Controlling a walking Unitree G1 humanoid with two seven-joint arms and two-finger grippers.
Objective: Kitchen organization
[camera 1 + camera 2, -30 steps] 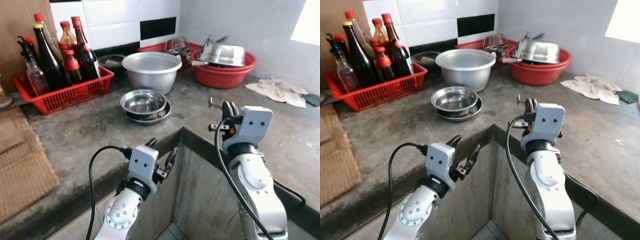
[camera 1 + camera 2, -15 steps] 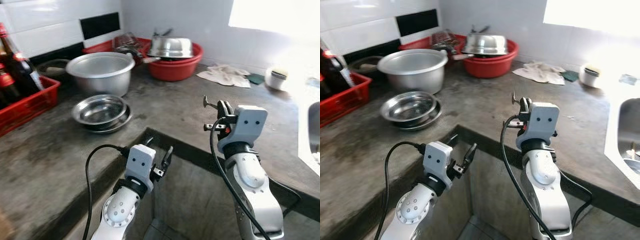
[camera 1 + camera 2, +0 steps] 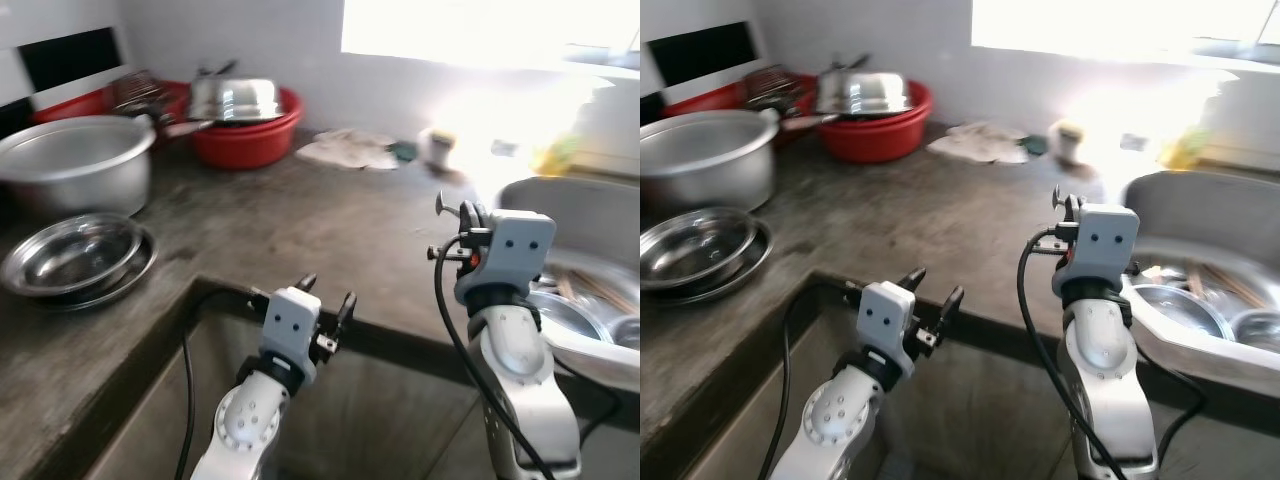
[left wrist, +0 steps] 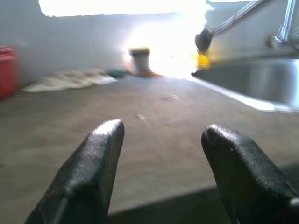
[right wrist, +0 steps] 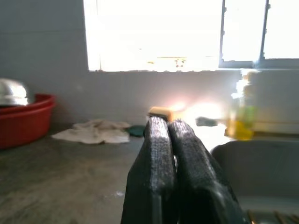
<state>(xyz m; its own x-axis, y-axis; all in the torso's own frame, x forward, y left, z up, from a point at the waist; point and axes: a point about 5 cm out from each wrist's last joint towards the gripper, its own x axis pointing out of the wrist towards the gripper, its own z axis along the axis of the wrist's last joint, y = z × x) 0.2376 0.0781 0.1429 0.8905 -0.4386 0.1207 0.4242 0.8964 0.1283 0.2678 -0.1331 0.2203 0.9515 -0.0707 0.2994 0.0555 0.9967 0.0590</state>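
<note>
My left gripper [image 3: 327, 291] hangs open over the inner edge of the grey stone counter [image 3: 300, 215], nothing between its fingers [image 4: 100, 158]. My right gripper [image 3: 462, 212] is held up, shut on a small metal utensil, beside the steel sink [image 3: 560, 200]; its fingers [image 5: 161, 158] press together. Two stacked steel bowls [image 3: 70, 262] rest on the counter at the left, with a large aluminium pot [image 3: 72, 160] behind them. A red basin [image 3: 250, 140] holding an upturned steel bowl [image 3: 235, 98] stands against the back wall. Steel dishes [image 3: 1185, 310] and sticks lie in the sink.
A crumpled white cloth [image 3: 345, 150] and a small white jar [image 3: 436, 147] lie near the bright window. A yellow bottle [image 3: 553, 152] stands behind the sink. The counter's dark front edge [image 3: 400, 338] bends in a corner just ahead of both arms.
The camera has swung to the right: the red basket of bottles has left the picture and the sink has come in. Both grippers keep their poses, left open, right shut.
</note>
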